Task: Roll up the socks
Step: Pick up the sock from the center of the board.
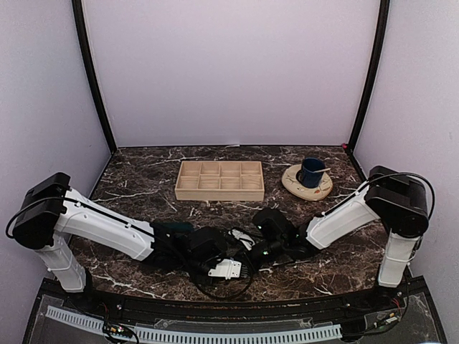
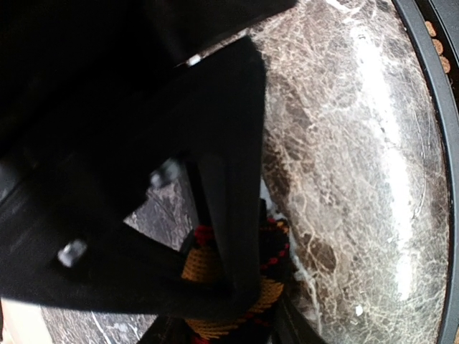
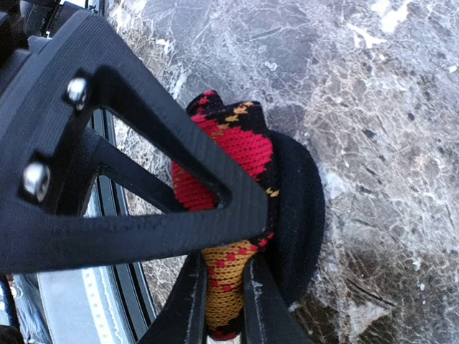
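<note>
The black argyle sock (image 3: 244, 150), with red and orange diamonds, is bunched on the marble table. My right gripper (image 3: 226, 301) is shut on its orange-and-red part. The same sock shows in the left wrist view (image 2: 269, 294), where my left gripper (image 2: 215, 287) is shut on it. In the top view both grippers meet low over the table near the front middle, left gripper (image 1: 215, 251) and right gripper (image 1: 263, 244), and they hide the argyle sock. A patch of the dark teal sock (image 1: 172, 228) lies under my left forearm; its Santa figure is hidden.
A wooden compartment tray (image 1: 219, 180) stands at the back middle. A blue cup (image 1: 312, 172) sits on a beige saucer (image 1: 292, 183) at the back right. The table's front edge (image 1: 229, 297) runs just in front of the grippers.
</note>
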Action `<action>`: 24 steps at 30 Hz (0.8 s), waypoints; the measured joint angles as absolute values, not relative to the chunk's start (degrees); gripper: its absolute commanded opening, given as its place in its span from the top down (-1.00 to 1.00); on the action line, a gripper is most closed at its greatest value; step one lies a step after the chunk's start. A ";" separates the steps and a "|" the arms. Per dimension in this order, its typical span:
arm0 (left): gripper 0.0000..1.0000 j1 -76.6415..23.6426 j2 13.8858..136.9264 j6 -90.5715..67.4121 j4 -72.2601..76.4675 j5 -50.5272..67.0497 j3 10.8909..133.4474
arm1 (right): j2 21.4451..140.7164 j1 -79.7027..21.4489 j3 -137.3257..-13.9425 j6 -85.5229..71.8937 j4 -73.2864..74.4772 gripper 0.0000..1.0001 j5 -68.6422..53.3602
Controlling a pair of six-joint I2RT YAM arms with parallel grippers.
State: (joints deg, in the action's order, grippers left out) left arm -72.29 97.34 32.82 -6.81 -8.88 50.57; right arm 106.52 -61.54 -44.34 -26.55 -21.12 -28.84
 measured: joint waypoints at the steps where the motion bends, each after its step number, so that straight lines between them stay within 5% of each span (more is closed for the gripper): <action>1: 0.25 -72.29 97.65 33.04 -7.25 -8.91 51.00 | 106.54 -61.47 -44.34 -26.50 -21.10 0.97 -29.02; 10: 0.66 -72.51 99.72 34.09 -12.16 -9.04 54.70 | 106.89 -60.73 -44.34 -26.06 -21.06 0.93 -31.11; 16: 1.00 -72.60 101.38 34.30 -16.25 -8.69 57.82 | 106.96 -60.20 -43.94 -25.54 -21.26 0.68 -32.58; 24: 1.00 -72.51 102.02 33.93 -16.84 -7.60 58.87 | 105.80 -60.10 -41.95 -26.37 -23.03 0.36 -31.55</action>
State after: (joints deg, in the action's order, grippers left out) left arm -72.51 102.02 33.93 -16.84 -7.60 58.87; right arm 105.80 -60.10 -41.95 -26.37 -23.03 -31.55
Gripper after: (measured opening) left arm 0.199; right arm 0.279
